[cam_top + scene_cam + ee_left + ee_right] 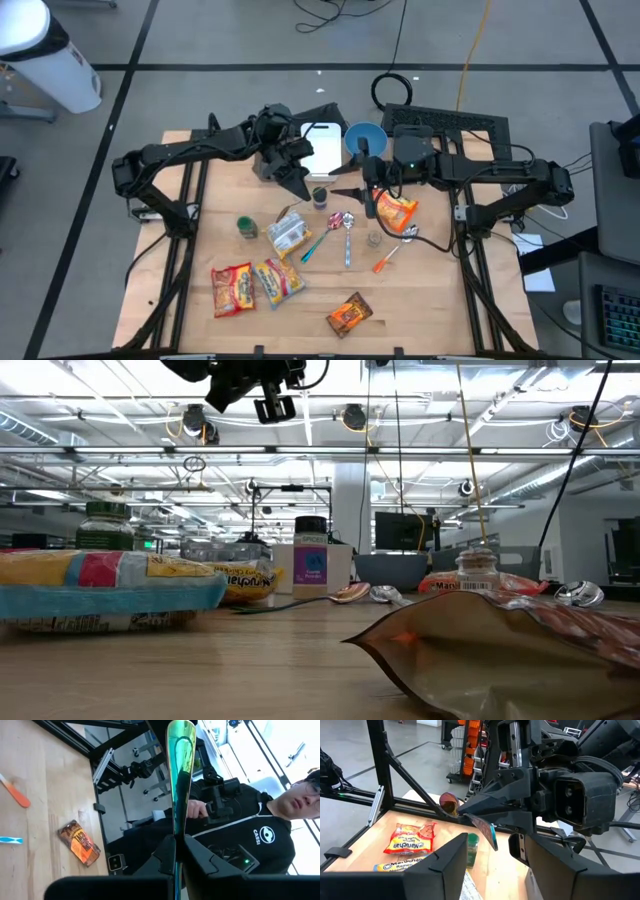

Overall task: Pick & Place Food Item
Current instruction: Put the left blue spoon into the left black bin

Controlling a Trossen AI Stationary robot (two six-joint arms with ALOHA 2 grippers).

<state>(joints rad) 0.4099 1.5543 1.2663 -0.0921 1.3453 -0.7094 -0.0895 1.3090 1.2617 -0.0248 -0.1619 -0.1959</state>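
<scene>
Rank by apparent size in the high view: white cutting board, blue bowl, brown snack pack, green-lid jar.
1. white cutting board, partly hidden by the left arm
2. blue bowl, close to the board
3. brown snack pack
4. green-lid jar

bowl (pixel 364 137) behind orange packet (pixel 397 212) | spoons (pixel 346 226) left of packet | noodle packs (pixel 255 285) front-left

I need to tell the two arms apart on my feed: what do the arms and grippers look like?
Both arms are dark, nearly black, jointed tubes with blocky housings. The left gripper has angular, wedge-shaped black fingers and a boxy wrist camera. The right gripper matches it, with broad flat black fingers; a small green light glows near its wrist. No coloured markings are visible.
</scene>
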